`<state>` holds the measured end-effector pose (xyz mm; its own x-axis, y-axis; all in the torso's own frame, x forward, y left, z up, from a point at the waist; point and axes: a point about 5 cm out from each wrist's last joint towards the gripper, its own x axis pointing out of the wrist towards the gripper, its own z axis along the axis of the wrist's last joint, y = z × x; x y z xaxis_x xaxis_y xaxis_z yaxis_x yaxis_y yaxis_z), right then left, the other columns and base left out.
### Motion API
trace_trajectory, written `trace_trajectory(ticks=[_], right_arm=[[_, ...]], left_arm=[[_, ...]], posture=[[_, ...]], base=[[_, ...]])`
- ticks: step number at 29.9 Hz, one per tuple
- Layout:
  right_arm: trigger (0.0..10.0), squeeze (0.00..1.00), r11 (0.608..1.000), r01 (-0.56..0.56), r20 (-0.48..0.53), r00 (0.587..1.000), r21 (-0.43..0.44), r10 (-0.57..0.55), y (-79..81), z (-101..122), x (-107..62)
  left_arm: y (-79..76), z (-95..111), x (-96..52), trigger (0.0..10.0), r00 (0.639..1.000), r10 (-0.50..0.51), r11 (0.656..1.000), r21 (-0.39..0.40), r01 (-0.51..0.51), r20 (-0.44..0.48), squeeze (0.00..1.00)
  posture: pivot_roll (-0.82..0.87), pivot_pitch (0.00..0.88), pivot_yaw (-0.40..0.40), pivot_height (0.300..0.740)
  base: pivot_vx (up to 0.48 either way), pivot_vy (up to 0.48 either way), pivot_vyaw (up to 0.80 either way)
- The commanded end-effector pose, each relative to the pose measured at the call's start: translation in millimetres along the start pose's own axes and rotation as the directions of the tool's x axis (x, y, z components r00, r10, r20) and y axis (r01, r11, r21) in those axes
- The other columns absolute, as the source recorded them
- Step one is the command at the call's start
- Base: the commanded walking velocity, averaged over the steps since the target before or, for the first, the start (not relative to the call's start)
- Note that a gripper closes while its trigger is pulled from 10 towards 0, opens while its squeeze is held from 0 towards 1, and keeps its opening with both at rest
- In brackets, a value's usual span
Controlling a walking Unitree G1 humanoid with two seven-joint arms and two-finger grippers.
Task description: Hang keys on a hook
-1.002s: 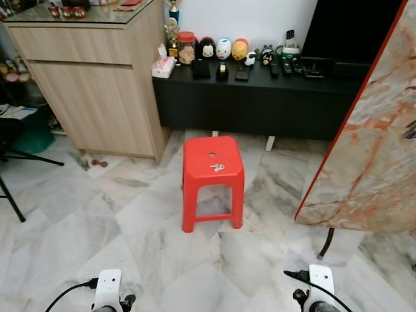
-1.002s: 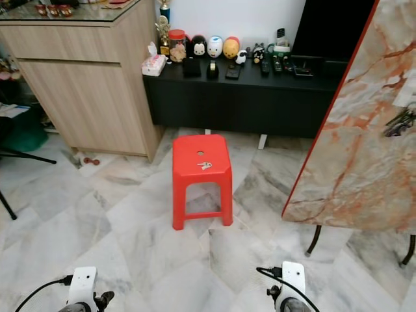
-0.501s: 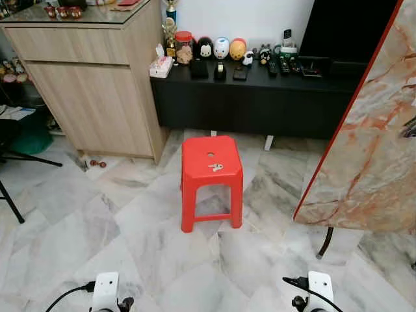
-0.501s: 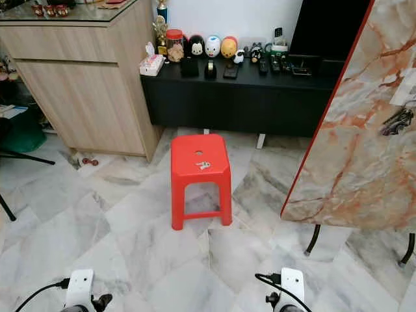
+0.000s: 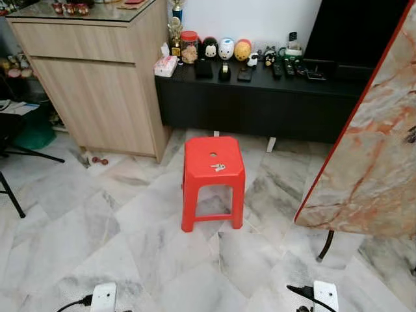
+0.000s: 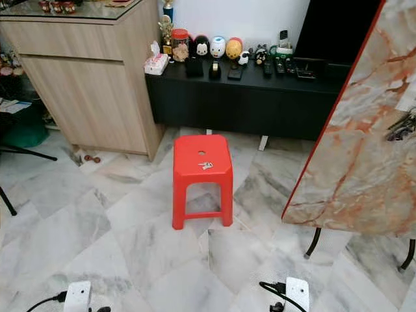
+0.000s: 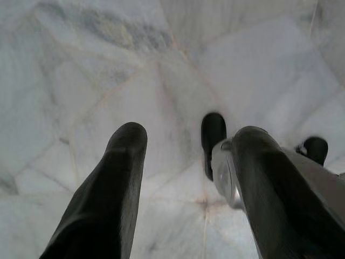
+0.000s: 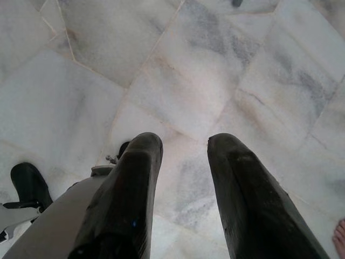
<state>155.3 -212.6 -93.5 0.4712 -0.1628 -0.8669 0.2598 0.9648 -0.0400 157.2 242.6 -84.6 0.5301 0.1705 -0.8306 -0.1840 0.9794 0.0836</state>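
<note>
Compared with a second ago, arms sunk lower at the bottom edge of the head views, only the white wrist blocks left showing; red stool (image 5: 213, 170) sitting at the same place in view, not moved on the floor. Left gripper (image 7: 186, 162) hanging over the marble floor (image 7: 81, 70), fingers (image 7: 121, 178) spread apart, holding nothing. Right gripper (image 8: 186, 178) likewise idle above the floor, fingers (image 8: 135, 189) parted with a clear gap, empty. Keys (image 5: 218, 167) lying flat on the stool's seat, a small pale bunch just beside the seat's centre hole.
</note>
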Motion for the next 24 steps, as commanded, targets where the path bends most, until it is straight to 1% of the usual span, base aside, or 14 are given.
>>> trace_trajectory(ticks=[1,3,7,10,15,21,24], right_arm=[[10.0,0.00,1.000,0.000,0.012,1.000,0.014,0.000,0.0,2.3,0.1],[10.0,0.00,1.000,-0.011,0.013,1.000,-0.002,0.011,1.8,1.2,0.0],[10.0,0.00,1.000,-0.009,0.009,1.000,0.006,0.009,0.1,-0.4,-0.2],[10.0,0.00,1.000,-0.015,0.002,1.000,-0.004,0.015,0.6,-1.7,-0.4],[10.0,0.00,1.000,-0.018,-0.001,1.000,-0.005,0.018,2.5,-1.0,-0.1],[10.0,0.00,1.000,-0.025,0.010,1.000,0.007,0.025,3.5,0.1,-0.1],[10.0,0.00,1.000,-0.023,0.003,1.000,-0.008,0.023,1.4,-2.2,-0.4]], left_arm=[[-2.4,-2.1,-0.1,10.0,1.000,-0.007,1.000,0.002,0.007,-0.006,0.00],[-1.8,-2.4,-0.4,10.0,1.000,-0.010,1.000,0.006,0.010,-0.001,0.00],[-1.1,-3.3,-0.7,10.0,1.000,-0.014,1.000,0.017,0.014,-0.003,0.00],[-0.2,-2.8,-0.8,10.0,1.000,-0.019,0.999,0.028,0.019,0.002,0.00],[1.6,-4.7,-1.3,10.0,1.000,-0.016,1.000,0.019,0.016,-0.003,0.00],[2.3,-5.9,-1.5,10.0,1.000,-0.017,0.999,0.039,0.018,-0.014,0.00],[1.8,-7.0,-1.7,10.0,1.000,-0.015,0.999,0.032,0.016,-0.014,0.00]], posture=[[-0.02,0.000,-0.071,0.740],[-0.04,0.003,-0.060,0.740],[-0.04,0.009,-0.054,0.740],[-0.04,0.026,-0.056,0.740],[-0.04,0.028,-0.048,0.740],[-0.04,0.037,-0.046,0.740],[-0.03,0.035,-0.053,0.740]], base=[[0.000,0.000,0.00],[0.000,0.000,0.00],[0.000,0.000,0.00],[0.000,0.000,0.00],[0.000,0.000,0.00],[0.000,0.285,0.00],[0.000,0.284,0.00]])
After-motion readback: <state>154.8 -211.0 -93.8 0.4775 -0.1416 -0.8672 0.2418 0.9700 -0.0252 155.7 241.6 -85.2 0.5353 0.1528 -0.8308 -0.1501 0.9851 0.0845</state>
